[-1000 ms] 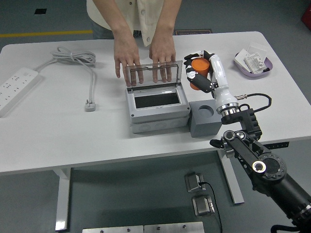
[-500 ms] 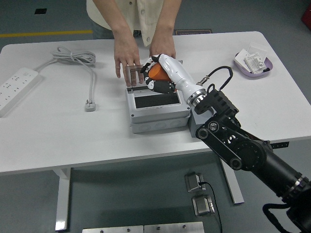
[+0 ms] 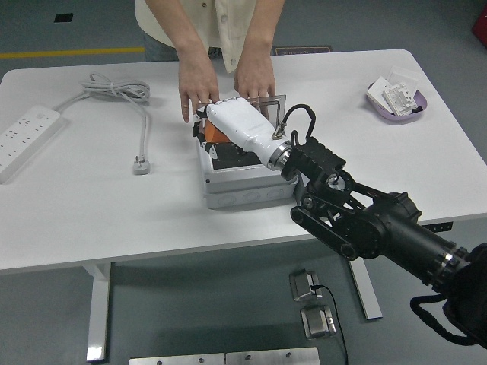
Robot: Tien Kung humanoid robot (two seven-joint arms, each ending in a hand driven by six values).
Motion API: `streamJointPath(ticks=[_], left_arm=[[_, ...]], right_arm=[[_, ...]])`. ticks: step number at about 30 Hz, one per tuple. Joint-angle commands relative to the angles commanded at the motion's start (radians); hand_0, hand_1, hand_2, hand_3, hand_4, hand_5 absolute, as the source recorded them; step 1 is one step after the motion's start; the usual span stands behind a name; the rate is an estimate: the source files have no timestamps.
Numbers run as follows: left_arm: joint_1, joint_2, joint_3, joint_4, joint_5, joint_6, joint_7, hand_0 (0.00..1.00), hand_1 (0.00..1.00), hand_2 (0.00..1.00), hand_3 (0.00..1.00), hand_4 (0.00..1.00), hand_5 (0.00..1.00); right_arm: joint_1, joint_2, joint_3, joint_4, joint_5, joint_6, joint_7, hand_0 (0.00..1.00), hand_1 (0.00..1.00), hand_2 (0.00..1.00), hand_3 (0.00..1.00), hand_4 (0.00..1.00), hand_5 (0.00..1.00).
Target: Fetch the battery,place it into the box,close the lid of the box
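While the broad white rectangular table (image 3: 91, 205) fills most of the frame, the robot's black jointed right arm (image 3: 373, 224) enters from the lower right and reaches diagonally toward the centre. Next in size, the grey rectangular plastic box (image 3: 243, 186) sits at the middle of the table, its clear hinged lid (image 3: 270, 106) raised at the back edge. A person stands at the top of the frame, both hands (image 3: 199, 85) resting at the raised lid. The white-shelled right hand (image 3: 232, 129) lies over the box opening, fingers wrapped around the orange cylindrical battery (image 3: 214, 133), which shows only as a rounded orange patch at the box's upper-left corner, just above the dark interior. At upper right sits a small lilac oval dish (image 3: 396, 114).
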Motion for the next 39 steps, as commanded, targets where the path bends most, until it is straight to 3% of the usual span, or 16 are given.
streamJointPath(ticks=[1, 2, 16, 39], left_arm=[[0.0, 0.0, 0.0, 0.0, 0.0, 0.0, 0.0, 0.599, 0.692, 0.718, 0.761, 0.807, 0.91], [0.0, 0.0, 0.0, 0.0, -0.001, 0.0, 0.0, 0.599, 0.693, 0.717, 0.761, 0.807, 0.91], [-0.008, -0.004, -0.007, 0.0, 0.008, -0.003, -0.004, 0.599, 0.692, 0.717, 0.761, 0.807, 0.909], [-0.011, -0.007, -0.006, 0.0, 0.008, -0.005, -0.007, 0.599, 0.691, 0.717, 0.761, 0.808, 0.912]], right_arm=[[0.002, 0.001, -0.003, -0.014, 0.009, -0.009, 0.01, 0.072, 0.182, 0.36, 0.318, 0.002, 0.002], [0.003, 0.003, -0.007, -0.036, 0.025, -0.023, 0.024, 0.155, 0.23, 0.368, 0.329, 0.002, 0.002], [0.008, 0.036, -0.043, -0.16, 0.125, -0.056, 0.059, 0.176, 0.249, 0.38, 0.343, 0.028, 0.002], [-0.009, 0.029, -0.037, -0.205, 0.146, -0.066, 0.097, 0.233, 0.295, 0.405, 0.418, 0.113, 0.002]])
